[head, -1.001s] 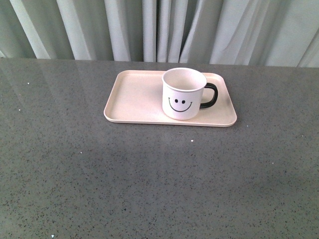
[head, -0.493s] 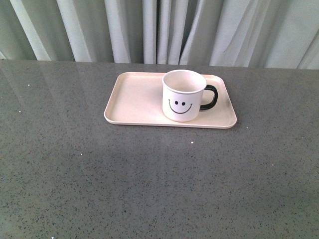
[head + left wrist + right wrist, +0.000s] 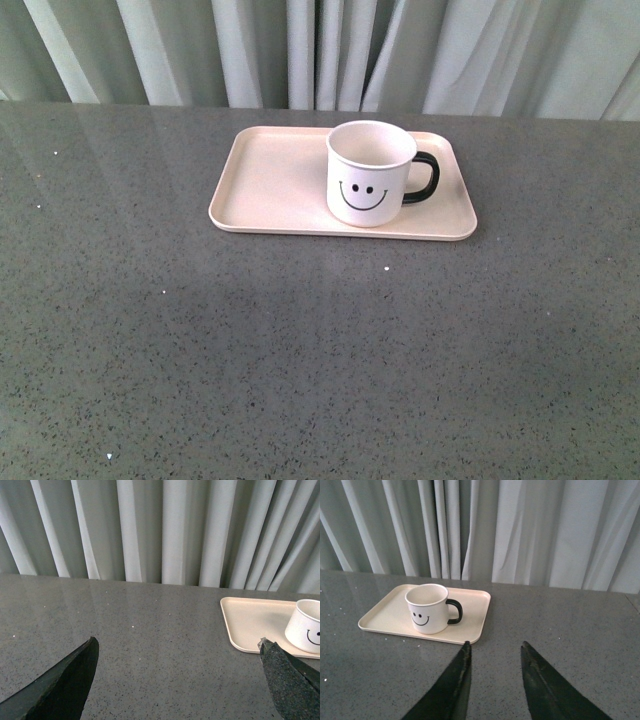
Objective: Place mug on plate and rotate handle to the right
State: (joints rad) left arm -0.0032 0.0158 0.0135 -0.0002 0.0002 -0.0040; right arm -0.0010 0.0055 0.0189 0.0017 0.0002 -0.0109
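From my left wrist view the mug (image 3: 306,632) runs off the frame edge beyond the far jaw, so I see half its face and no handle; the plate (image 3: 250,625) is cut there too. Both left gripper (image 3: 177,655) jaws leave the frame lower down. In my right wrist view the mug (image 3: 426,608) hides part of the plate (image 3: 380,617) behind it

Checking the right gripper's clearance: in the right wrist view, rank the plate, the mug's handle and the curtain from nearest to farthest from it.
From the right gripper:
1. Plate, its near corner just ahead of the fingers.
2. Handle, on the mug's right side.
3. Curtain, behind the table.
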